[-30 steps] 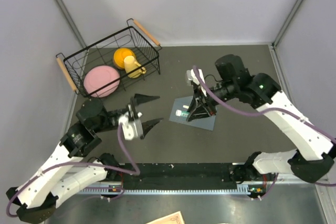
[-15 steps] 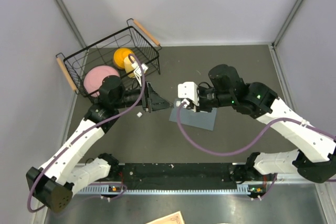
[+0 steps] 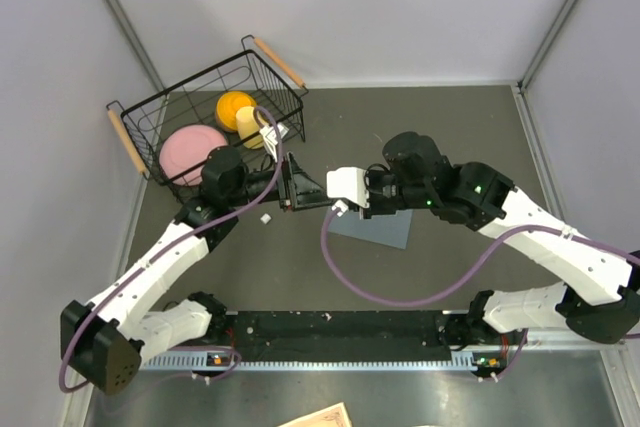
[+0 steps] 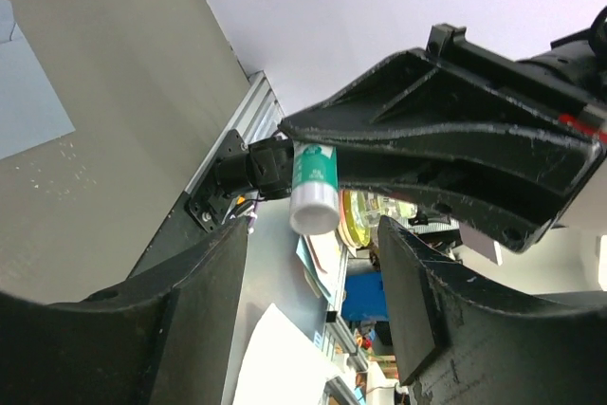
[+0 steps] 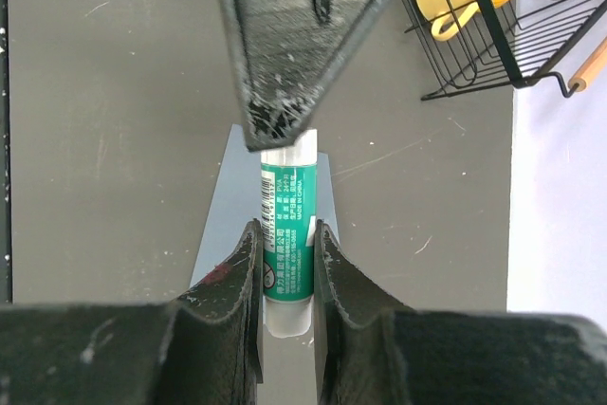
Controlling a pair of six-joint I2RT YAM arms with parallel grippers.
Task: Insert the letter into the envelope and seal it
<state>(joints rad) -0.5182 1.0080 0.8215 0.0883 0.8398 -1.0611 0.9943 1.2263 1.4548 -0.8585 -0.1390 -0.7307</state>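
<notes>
My right gripper [image 5: 287,244] is shut on a white-and-green glue stick [image 5: 287,215] and holds it level above the table, just left of the blue-grey envelope [image 3: 385,230]. The envelope lies flat and also shows under the stick in the right wrist view [image 5: 220,211]. My left gripper [image 4: 313,282] is open, its jaws wide apart, right at the stick's white end [image 4: 313,206]. In the top view the two grippers meet tip to tip, left gripper [image 3: 303,192] against right gripper [image 3: 326,197]. I see no letter on the table.
A black wire basket [image 3: 150,112] at the back left holds a pink plate [image 3: 192,152], a yellow cup [image 3: 252,125] and an orange bowl [image 3: 235,104]. A small white bit [image 3: 265,218] lies on the mat. A cream sheet corner [image 3: 322,415] shows beyond the front rail.
My right gripper lifted the glue stick off the envelope and carried it left. My left arm came down a little and brought its open gripper to the stick's end.
</notes>
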